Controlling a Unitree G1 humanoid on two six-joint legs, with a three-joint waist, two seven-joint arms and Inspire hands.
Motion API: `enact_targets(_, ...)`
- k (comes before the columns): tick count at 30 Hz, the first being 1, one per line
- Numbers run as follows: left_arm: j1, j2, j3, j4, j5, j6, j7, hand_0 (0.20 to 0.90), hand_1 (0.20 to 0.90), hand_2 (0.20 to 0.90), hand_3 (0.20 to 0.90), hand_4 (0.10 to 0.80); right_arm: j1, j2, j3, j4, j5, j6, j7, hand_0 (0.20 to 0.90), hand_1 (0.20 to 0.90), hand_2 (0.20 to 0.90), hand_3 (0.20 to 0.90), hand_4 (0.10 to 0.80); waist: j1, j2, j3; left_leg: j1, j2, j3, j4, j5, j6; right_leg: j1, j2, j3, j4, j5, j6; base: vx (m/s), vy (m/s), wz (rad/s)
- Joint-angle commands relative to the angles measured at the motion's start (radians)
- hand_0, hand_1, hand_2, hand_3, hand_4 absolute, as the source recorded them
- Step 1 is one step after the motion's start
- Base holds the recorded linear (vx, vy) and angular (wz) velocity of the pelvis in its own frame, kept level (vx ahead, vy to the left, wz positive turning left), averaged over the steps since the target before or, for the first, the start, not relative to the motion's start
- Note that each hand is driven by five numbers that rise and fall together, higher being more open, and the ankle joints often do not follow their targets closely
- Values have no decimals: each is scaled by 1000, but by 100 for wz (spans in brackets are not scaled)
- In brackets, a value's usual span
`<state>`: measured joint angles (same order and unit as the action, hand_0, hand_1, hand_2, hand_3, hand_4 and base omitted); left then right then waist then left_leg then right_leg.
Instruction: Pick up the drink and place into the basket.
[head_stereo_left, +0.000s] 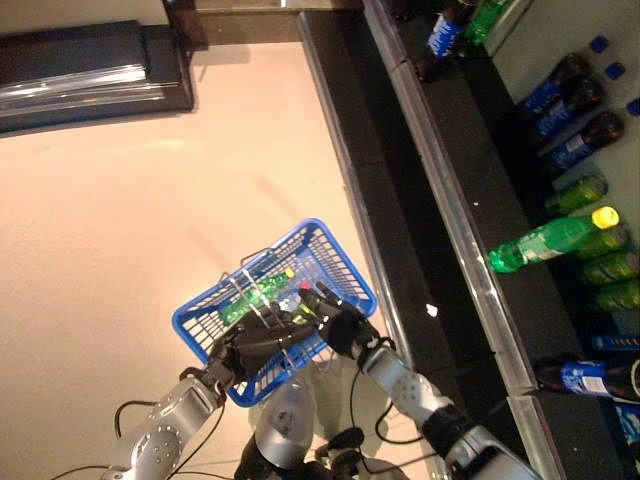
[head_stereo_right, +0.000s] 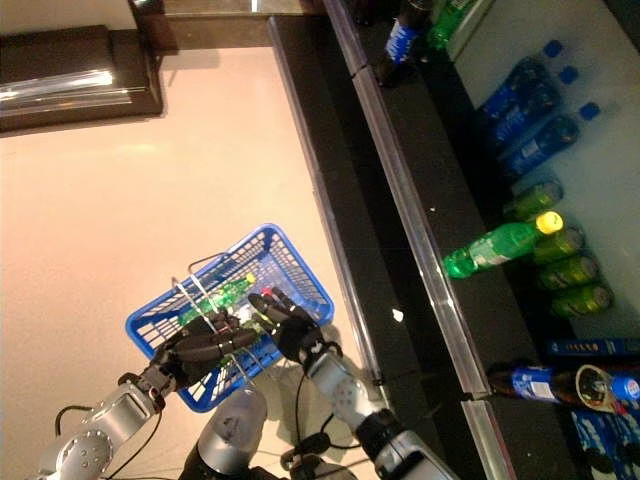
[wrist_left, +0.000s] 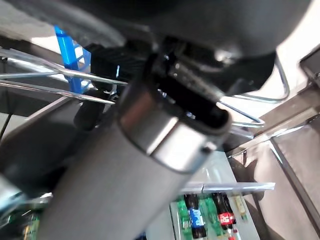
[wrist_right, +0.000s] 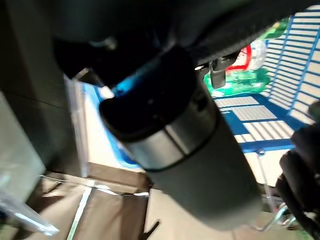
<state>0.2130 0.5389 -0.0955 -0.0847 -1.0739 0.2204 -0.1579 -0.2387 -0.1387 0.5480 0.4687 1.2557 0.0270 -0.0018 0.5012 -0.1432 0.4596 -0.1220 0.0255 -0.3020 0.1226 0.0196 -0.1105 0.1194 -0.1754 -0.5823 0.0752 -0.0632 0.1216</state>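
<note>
The blue basket (head_stereo_left: 350, 265) hangs in front of me, off the floor. My left hand (head_stereo_left: 262, 335) is shut on its thin wire handles (wrist_left: 60, 75). A green bottle (head_stereo_left: 255, 293) with a yellow cap lies inside the basket. A drink with a red label (wrist_right: 250, 55) lies beside the green bottle (wrist_right: 240, 80) in the right wrist view. My right hand (head_stereo_left: 338, 322) is above the basket's near right corner. Its fingers are spread and straight over the inside and hold nothing.
A dark shelf with a metal front rail (head_stereo_left: 450, 200) runs along the right. On it are dark bottles with blue labels (head_stereo_left: 570, 95) and green bottles, all standing upright. A dark low counter (head_stereo_left: 90, 70) stands at the far left.
</note>
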Motion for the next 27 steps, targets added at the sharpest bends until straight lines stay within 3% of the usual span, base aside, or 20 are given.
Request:
enact_targets(1,-8,-79,23,-296,6,-251,-223,300,300,300,200,100,78,-30,12,-141,-47,-42,125,900,900,900,900,800,-55,28,-154,36,13,114,-54,18,49,-38,23,101,20,60,4,-33,-32,-14)
enact_targets(7,44,-107,30,-203,43,-329,-145,300,300,300,200,100,210,-82,-19,-249,-66,-9,227,900,900,900,900,800,-109,20,-208,79,25,156,-90,17,46,-22,33,150,-27,78,18,-34,-16,-26)
enact_targets(11,63,-126,27,-63,87,-406,-40,300,300,300,200,100,281,-99,-29,-308,-105,17,321,900,900,900,900,800,-162,27,-254,113,36,204,-129,21,44,-16,27,193,-68,98,30,-71,0,-29)
enact_targets(16,73,-185,38,143,88,-447,36,300,300,300,200,100,348,-119,-54,-297,-193,70,433,900,900,900,900,800,-224,40,-297,145,51,275,-167,27,40,-13,15,236,-104,114,42,-82,17,-26)
enact_targets(20,61,-240,59,385,76,-455,106,300,300,300,200,100,403,-143,-120,-188,-303,78,464,900,900,900,900,800,-288,55,-334,175,67,354,-192,28,33,-13,-1,266,-127,128,53,-73,19,-30)
enact_targets(27,-43,-344,161,818,-31,-418,146,300,300,300,200,100,394,-119,-209,191,-593,10,400,900,900,900,900,800,-355,82,-373,207,77,415,-210,17,28,-2,-16,286,-149,137,62,-25,16,-22)
